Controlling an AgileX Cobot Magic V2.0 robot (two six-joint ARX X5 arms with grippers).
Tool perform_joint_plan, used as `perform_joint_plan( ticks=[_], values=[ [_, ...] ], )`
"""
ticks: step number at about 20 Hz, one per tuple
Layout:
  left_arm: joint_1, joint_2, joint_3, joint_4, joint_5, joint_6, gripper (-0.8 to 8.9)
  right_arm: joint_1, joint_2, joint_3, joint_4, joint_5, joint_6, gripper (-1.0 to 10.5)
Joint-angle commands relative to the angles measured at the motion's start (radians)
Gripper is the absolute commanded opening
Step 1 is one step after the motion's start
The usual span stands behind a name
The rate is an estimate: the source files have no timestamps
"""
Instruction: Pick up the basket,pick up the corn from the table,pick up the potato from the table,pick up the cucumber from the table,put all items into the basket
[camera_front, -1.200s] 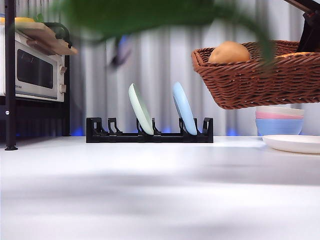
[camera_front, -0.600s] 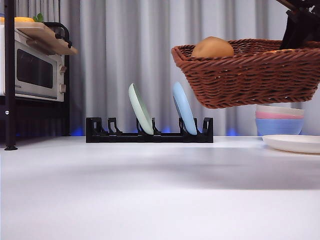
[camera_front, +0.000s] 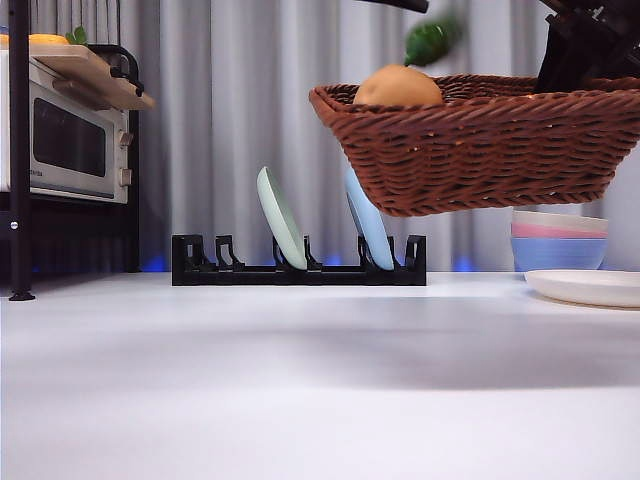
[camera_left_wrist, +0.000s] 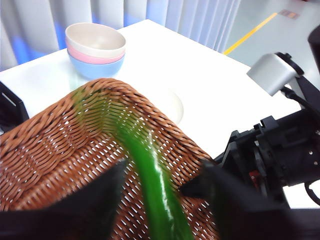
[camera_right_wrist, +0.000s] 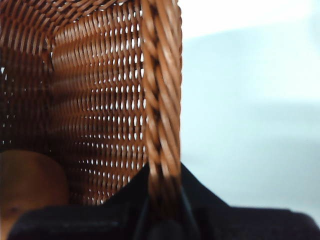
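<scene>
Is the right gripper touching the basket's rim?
Touching. The right wrist view shows the right gripper clamped on the braided rim of the basket, jaws either side.

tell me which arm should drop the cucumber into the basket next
Left. The left gripper is letting go of the cucumber above the basket; the right gripper is clamped on the basket's rim.

Left tool (camera_left_wrist: 160, 200): two broad matte-black jaws, blurred. Right tool (camera_right_wrist: 162, 220): black too, jaws w/ sloped shoulders. Seen from left wrist cam, right arm (camera_left_wrist: 280, 155) is black, blocky, w/ silver-grey cylindrical cap & thin black cable.
</scene>
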Motion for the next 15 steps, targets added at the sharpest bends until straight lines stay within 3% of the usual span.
perform_joint_plan(
  ticks=[1,9,15],
  values=[
    [0.003,0.006,-0.009,0.0,-0.006,-0.013,4.76,0.007,-0.009,0.014,0.016,-0.009,0.007,-0.2],
    [0.008,-0.204,0.055,-0.177,-0.014,0.033,4.75,0.042,0.051,0.014,0.028,-0.009,0.009,-0.2],
    [0.008,-0.42,0.082,-0.306,-0.093,0.072,4.75,0.108,0.245,0.014,0.147,-0.007,0.087,-0.2]
  ],
)
